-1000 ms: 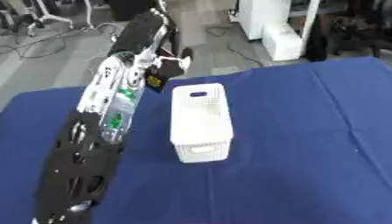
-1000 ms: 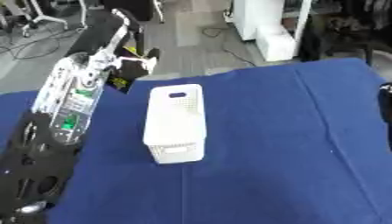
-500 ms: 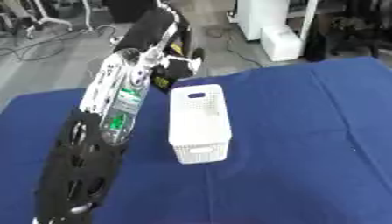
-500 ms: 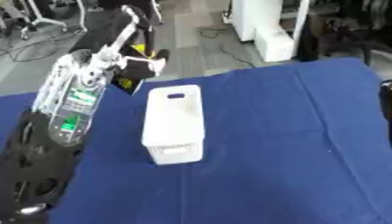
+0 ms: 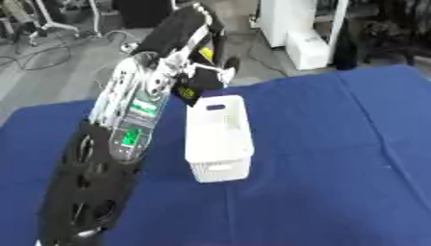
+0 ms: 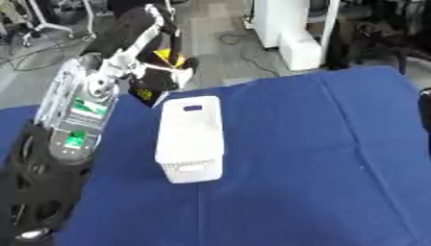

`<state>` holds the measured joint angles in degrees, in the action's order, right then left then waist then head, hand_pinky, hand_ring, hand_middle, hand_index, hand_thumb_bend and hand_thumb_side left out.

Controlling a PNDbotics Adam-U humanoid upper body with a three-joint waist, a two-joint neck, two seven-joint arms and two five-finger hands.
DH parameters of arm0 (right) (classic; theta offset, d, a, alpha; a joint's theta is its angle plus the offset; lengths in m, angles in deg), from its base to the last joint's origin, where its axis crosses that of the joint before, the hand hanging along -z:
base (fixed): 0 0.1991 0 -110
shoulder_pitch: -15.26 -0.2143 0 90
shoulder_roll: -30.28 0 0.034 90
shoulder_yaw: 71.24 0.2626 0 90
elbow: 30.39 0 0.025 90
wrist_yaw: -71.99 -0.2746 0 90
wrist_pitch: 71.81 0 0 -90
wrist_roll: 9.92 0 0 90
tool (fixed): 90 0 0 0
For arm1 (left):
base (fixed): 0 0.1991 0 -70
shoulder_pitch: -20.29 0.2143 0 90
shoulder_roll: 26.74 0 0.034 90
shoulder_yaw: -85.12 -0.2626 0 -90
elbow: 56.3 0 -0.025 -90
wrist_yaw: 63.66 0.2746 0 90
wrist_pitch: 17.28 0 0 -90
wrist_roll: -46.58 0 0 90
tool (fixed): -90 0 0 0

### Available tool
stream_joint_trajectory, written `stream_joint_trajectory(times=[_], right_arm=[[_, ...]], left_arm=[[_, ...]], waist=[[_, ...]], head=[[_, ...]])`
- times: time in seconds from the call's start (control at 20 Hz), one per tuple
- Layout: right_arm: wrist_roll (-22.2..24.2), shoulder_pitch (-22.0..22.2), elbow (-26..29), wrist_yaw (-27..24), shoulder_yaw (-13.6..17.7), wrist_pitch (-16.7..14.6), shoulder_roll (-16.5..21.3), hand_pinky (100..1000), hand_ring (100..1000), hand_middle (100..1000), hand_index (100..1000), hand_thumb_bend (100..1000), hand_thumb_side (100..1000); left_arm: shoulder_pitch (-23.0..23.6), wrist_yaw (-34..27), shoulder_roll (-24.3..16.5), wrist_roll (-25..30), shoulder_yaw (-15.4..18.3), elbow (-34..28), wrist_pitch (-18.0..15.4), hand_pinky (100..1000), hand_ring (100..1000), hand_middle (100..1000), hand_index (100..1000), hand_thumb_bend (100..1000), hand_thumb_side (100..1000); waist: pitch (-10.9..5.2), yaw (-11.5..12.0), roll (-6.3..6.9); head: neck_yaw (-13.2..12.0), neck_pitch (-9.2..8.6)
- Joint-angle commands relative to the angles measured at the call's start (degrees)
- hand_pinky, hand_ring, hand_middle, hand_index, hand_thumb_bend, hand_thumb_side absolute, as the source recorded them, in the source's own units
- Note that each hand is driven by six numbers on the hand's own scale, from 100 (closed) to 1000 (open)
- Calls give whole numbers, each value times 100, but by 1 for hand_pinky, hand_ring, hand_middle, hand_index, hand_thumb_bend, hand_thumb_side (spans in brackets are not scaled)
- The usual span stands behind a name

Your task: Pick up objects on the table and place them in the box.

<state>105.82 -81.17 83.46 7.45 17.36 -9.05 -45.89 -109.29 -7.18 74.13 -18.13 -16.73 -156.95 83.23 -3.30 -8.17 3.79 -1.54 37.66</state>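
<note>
no readable text, labels or numbers

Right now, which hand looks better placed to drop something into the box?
The left hand, I'd judge: it hangs at the far end of the white box, apparently holding something dark. The right hand isn't clearly in view.

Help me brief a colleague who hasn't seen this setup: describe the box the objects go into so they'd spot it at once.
Start from the blue-covered table that fills most of the view. Near its middle stands the white box, a long, narrow plastic basket with perforated walls and a handle slot at each end. It is the only white thing on the cloth, with the left hand raised by its far end, holding a dark object.
</note>
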Motion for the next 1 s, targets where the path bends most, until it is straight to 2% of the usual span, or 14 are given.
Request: stream_joint_trajectory(times=[0.05, 0.45, 1.0], right_arm=[[-11, -90, 75, -29, 57, 6, 175, 166, 289, 249, 384, 100, 1000], [-4, -83, 75, -15, 61, 2, 171, 166, 289, 249, 384, 100, 1000], [26, -79, 75, 43, 44, -12, 151, 165, 289, 249, 384, 100, 1000]], left_arm=[[-39, -135, -149, 155, -42, -173, -73, 100, 256, 455, 307, 184, 154], [154, -175, -158, 344, -28, -168, -120, 100, 261, 459, 332, 168, 165], [319, -92, -130, 148, 60, 30, -147, 100, 254, 461, 341, 157, 171]], waist=[[-55, -4, -20], [-43, 13, -21], [-2, 16, -28]], head=[[2, -86], [10, -65], [20, -21]])
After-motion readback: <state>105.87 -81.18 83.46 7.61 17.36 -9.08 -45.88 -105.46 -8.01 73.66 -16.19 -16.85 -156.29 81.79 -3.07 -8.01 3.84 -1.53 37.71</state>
